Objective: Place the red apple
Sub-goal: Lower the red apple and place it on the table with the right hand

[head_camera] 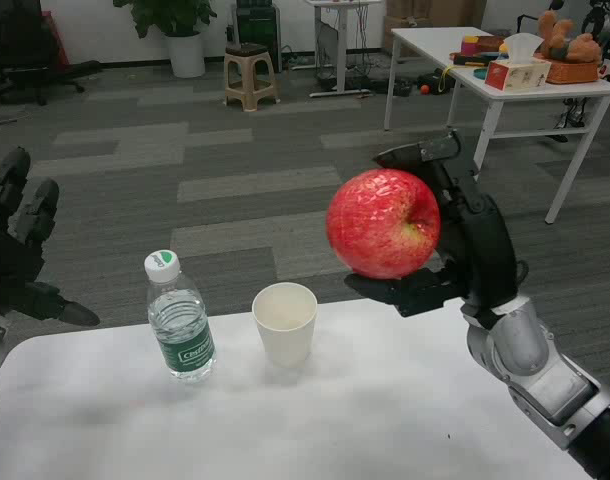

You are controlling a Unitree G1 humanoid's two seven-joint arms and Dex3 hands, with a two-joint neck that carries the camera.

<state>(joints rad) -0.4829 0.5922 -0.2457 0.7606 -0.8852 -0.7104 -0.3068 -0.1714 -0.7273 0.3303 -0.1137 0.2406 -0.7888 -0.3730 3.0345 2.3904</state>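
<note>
Right hand (pixel 455 250) grips the round red apple (pixel 383 222) aloft, above the white desk (pixel 385 400) (right of the white paper cup (pixel 285 322)); left hand (pixel 20 250) waits open, fingers spread.

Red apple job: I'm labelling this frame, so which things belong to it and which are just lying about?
Job: red apple, held up by the right hand; white table.
Lying about: water bottle, paper cup, left hand waiting open.

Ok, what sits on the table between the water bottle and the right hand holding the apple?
In the head view, a white paper cup stands between the water bottle and the right hand, which holds the red apple above the table.
</note>
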